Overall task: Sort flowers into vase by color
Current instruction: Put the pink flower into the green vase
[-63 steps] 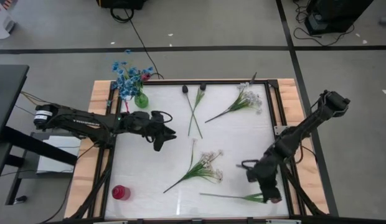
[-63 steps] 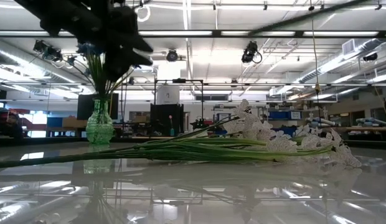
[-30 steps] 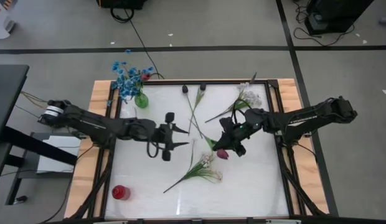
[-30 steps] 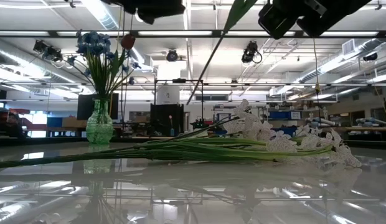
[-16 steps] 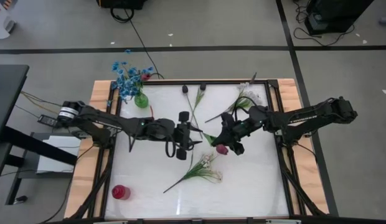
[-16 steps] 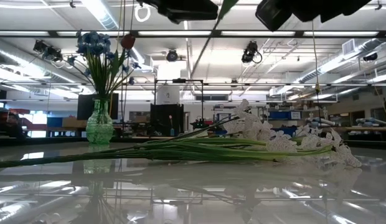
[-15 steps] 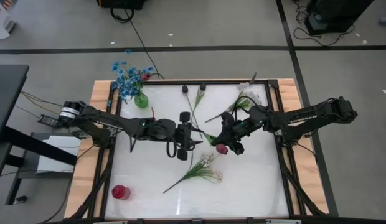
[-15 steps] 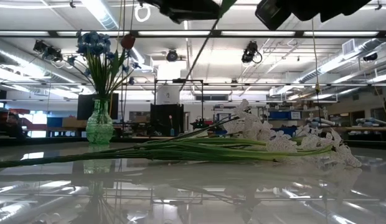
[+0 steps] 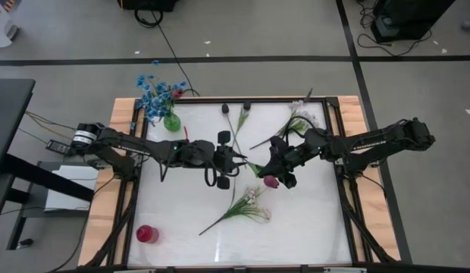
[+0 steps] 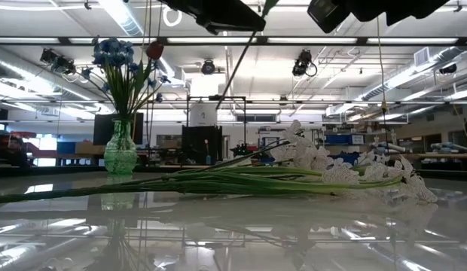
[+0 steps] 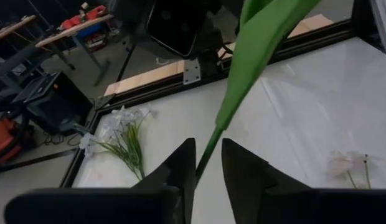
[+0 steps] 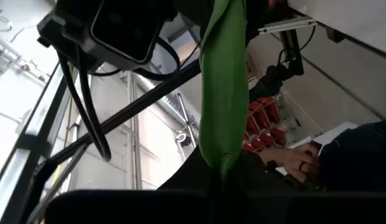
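Tulip [image 9: 271, 182] held mid-table by right gripper [image 9: 284, 173].
Left gripper [image 9: 233, 158] fingers close round its stem, w/ narrow gap.

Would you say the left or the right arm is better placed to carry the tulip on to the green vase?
Left, probably. The left gripper has its fingers around the stem of the tulip, and the green vase stands on its side. The right gripper holds the tulip farther away.

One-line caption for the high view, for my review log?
Mid-table handoff: right tool holds a pink tulip while the left tool straddles its stem; white sprays remain on the table.
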Tool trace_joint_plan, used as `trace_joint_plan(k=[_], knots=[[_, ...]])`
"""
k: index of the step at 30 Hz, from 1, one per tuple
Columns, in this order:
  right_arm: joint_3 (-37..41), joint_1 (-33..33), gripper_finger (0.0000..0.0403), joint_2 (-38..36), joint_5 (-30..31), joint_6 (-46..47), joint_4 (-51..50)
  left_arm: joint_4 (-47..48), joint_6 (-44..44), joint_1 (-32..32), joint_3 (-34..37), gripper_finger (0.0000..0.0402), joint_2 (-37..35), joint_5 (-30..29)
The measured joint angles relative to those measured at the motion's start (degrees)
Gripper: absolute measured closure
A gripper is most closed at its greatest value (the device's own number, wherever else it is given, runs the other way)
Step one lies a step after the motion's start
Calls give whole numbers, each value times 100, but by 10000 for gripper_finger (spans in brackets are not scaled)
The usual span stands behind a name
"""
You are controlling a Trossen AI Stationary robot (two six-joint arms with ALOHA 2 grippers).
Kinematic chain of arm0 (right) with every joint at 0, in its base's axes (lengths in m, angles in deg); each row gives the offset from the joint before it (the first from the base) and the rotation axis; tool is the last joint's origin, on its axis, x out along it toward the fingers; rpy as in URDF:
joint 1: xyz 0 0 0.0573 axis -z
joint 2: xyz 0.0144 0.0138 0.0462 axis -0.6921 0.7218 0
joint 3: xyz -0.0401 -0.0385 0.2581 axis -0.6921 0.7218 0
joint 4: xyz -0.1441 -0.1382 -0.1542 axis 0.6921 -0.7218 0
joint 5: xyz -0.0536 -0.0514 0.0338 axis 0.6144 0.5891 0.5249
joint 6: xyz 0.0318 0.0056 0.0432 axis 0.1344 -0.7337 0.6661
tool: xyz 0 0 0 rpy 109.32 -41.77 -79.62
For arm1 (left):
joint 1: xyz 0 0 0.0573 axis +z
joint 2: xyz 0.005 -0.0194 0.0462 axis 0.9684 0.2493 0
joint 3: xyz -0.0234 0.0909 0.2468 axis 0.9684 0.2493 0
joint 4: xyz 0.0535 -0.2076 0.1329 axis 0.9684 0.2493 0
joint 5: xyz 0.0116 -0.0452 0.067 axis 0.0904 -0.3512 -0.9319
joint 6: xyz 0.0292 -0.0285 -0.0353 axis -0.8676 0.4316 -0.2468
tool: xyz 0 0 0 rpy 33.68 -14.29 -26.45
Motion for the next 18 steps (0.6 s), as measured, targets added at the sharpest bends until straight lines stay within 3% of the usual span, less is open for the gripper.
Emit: trace_joint_plan(k=[8,18], knots=[[0,22,369,0,-43,-783,27,73,-2,-4,2,390,0,0],[7,33,294,-19,-442,-1487,384,591,-364,-32,-4,393,-11,42]])
